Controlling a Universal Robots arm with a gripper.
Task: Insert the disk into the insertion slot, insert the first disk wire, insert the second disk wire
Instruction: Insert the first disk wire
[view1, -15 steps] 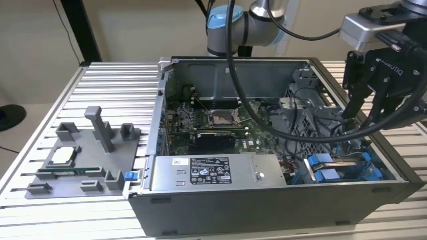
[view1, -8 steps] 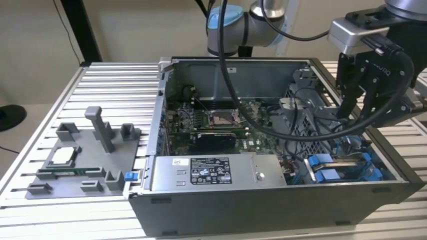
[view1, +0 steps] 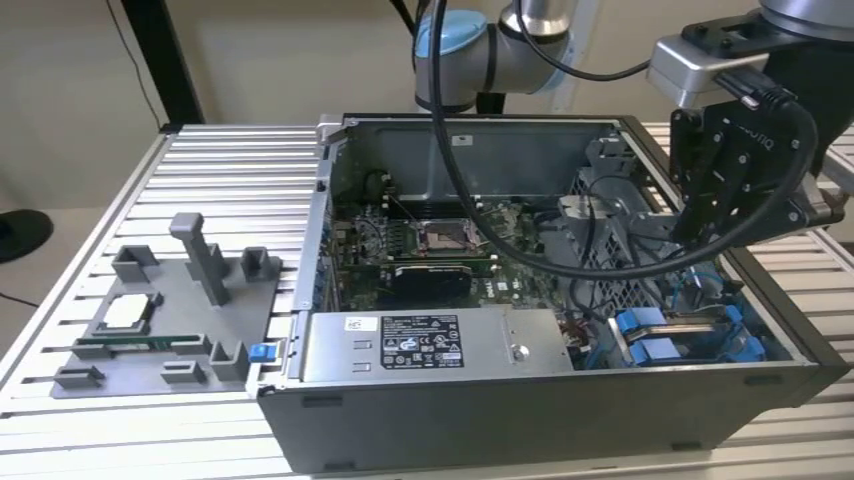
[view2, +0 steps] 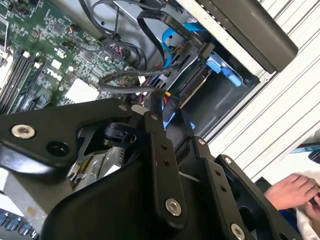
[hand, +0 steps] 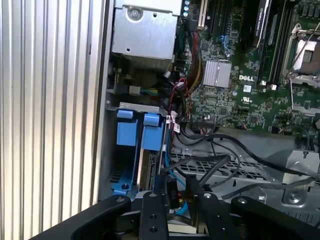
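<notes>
— What is seen on the worktop (view1: 214, 160)?
— An open computer case (view1: 534, 420) is seen there, and the gripper (hand: 176, 189) is held over its end at the exterior view's right.
— Where is the disk found?
— The disk (hand: 150, 170) is seated on edge in the insertion slot (hand: 112, 170), beside black wires (hand: 220, 165). The gripper is open.

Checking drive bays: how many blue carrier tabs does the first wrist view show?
2 tabs, side by side: one nearer the case wall, the other nearer the motherboard. Others may be hidden.
</notes>
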